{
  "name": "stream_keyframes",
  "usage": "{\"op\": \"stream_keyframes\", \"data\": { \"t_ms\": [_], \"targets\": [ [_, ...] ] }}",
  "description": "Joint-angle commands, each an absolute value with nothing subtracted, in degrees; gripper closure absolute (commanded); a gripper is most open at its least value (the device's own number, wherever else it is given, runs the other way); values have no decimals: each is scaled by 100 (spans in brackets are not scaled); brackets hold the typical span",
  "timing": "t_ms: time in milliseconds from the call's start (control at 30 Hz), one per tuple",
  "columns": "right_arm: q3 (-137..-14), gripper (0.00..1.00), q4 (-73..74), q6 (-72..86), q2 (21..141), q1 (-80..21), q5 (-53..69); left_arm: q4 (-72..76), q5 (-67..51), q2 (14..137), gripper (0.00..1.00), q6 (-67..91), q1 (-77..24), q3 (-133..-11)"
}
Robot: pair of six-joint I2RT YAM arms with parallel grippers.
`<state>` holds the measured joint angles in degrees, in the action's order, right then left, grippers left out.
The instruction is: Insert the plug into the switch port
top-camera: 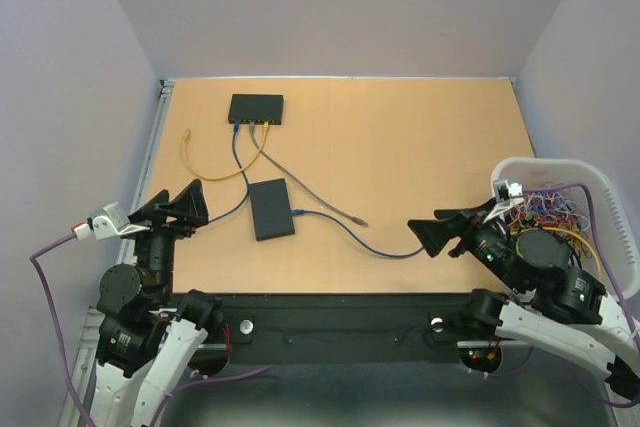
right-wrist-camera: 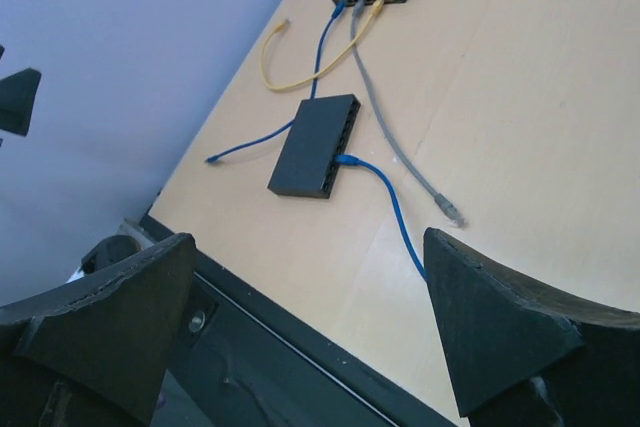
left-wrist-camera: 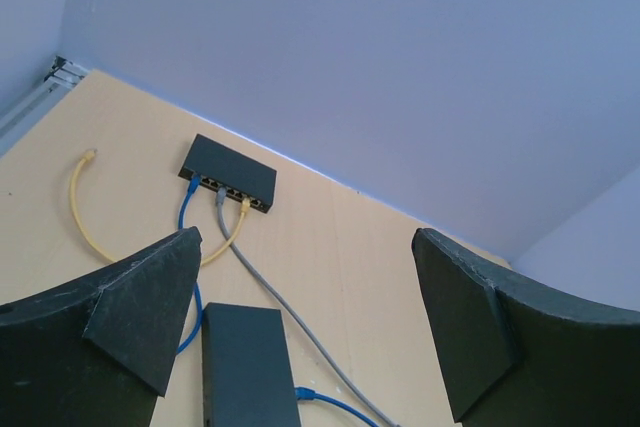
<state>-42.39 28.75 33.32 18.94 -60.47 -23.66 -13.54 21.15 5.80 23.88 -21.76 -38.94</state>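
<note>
two grippers over the table (top-camera: 420,147) | left gripper (top-camera: 178,205) and right gripper (top-camera: 432,227) both spread wide, holding nothing | grey plug (top-camera: 359,221) lies loose, right of the near switch (top-camera: 272,209) | risk: the blue cable (right-wrist-camera: 395,209) just beside it could snag a finger and drag the switch askew

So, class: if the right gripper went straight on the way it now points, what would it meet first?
Probably nothing on the table: it would pass over the blue cable lying just ahead of the right gripper, then the near switch it plugs into. It is well above the table and points nearly level, so it should clear both.
</note>
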Motion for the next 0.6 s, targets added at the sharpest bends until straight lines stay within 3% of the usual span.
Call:
{"op": "stream_keyframes", "data": {
  "t_ms": [0, 567],
  "targets": [
    [-4447, 0, 3120, 3533, 1732, -6082, -2856, -1151, 2470, 536, 1, 2478, -2180, -3850],
    [-4333, 0, 3182, 3753, 2074, -6082, -2822, -1160, 2285, 1037, 1, 2470, -2180, -3850]
  ]
}}
